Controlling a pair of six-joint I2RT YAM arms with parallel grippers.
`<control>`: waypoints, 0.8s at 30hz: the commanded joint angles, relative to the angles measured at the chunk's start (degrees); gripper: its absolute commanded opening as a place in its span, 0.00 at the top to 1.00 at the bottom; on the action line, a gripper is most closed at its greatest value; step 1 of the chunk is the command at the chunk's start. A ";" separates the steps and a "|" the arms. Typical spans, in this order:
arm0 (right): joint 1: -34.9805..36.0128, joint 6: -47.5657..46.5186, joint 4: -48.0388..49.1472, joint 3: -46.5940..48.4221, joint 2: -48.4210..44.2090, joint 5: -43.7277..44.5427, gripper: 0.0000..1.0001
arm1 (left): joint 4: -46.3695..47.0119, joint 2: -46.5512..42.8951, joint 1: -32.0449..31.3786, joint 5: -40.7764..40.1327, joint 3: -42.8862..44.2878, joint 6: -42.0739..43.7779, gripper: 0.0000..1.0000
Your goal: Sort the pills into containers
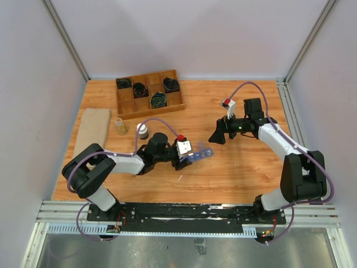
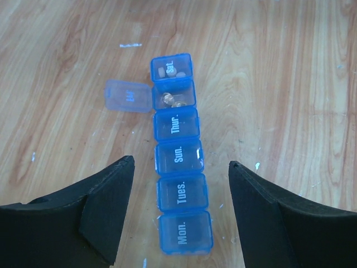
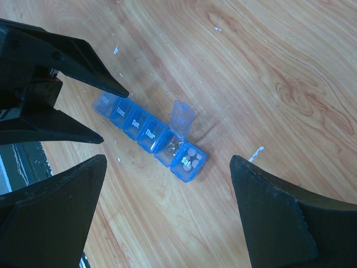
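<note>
Blue pill organizer (image 2: 179, 162) lying flat on the wooden desk (image 2: 290, 84), one lid (image 2: 128, 96) flipped open to the side.
I see pills (image 2: 173, 101) in the uncovered compartment between "Thur." and "Sat.", and more showing through the shut "Sat." compartment. My left claw (image 2: 181, 163) hangs over the "Sun."-to-"Mon." end, fingers spread wide on either side of the strip, not touching it. My right claw (image 3: 167, 162) hovers near the "Sat." end, likewise spread apart and holding nothing.
</note>
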 commanded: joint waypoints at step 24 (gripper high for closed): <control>-0.30 2.58 -1.73 1.80 1.23 0.12 0.12 | -8.44 8.01 -1.07 -2.02 9.22 -0.14 0.38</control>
